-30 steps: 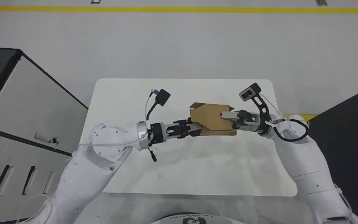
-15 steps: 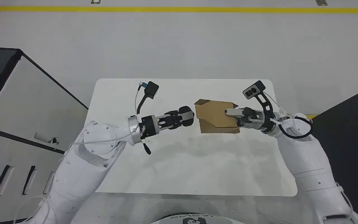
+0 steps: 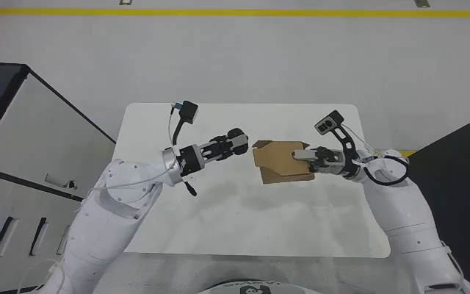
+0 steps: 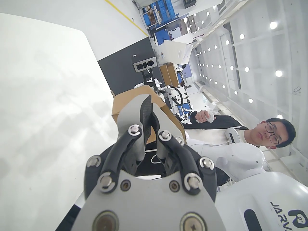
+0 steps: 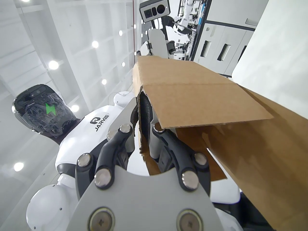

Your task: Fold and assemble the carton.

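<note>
A brown cardboard carton (image 3: pixel 280 160) is held above the middle of the white table (image 3: pixel 242 213), its flaps partly folded. My right gripper (image 3: pixel 299 155) is shut on the carton's right edge; in the right wrist view the fingers (image 5: pixel 144 111) clamp a cardboard panel (image 5: pixel 192 97). My left gripper (image 3: pixel 241 140) hangs just left of the carton, apart from it, shut with nothing between its fingers. In the left wrist view its fingertips (image 4: pixel 147 111) meet in front of the carton (image 4: pixel 125 104).
A grey cabinet (image 3: pixel 37 140) stands off the table's left side. A dark panel (image 3: pixel 440 169) stands beyond the right edge. A yellow floor line (image 3: pixel 235 12) runs along the far side.
My left gripper has drawn back from the carton to the left and farther away. The right gripper still holds the carton, which has tilted flatter and shifted slightly.
</note>
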`<action>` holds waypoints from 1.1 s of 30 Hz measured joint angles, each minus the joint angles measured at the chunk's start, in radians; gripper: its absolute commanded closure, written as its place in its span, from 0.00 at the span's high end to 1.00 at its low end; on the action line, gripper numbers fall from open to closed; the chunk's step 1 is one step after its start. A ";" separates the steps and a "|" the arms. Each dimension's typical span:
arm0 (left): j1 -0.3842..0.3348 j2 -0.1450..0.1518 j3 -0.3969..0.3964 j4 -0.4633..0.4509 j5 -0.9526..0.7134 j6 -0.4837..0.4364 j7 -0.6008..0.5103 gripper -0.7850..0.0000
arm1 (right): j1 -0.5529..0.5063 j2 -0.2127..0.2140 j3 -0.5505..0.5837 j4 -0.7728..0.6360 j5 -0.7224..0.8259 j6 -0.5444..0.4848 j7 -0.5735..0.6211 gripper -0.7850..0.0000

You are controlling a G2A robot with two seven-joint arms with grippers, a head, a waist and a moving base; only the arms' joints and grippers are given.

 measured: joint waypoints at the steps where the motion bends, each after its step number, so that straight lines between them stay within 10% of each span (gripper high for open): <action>1: -0.001 0.000 0.003 0.000 0.001 0.000 -0.002 0.00 | 0.000 0.000 -0.001 -0.002 -0.001 -0.001 0.006 0.00; 33: -0.048 -0.017 0.099 0.033 -0.017 0.005 -0.062 0.00 | 0.020 -0.011 -0.040 0.021 0.045 0.020 0.006 0.00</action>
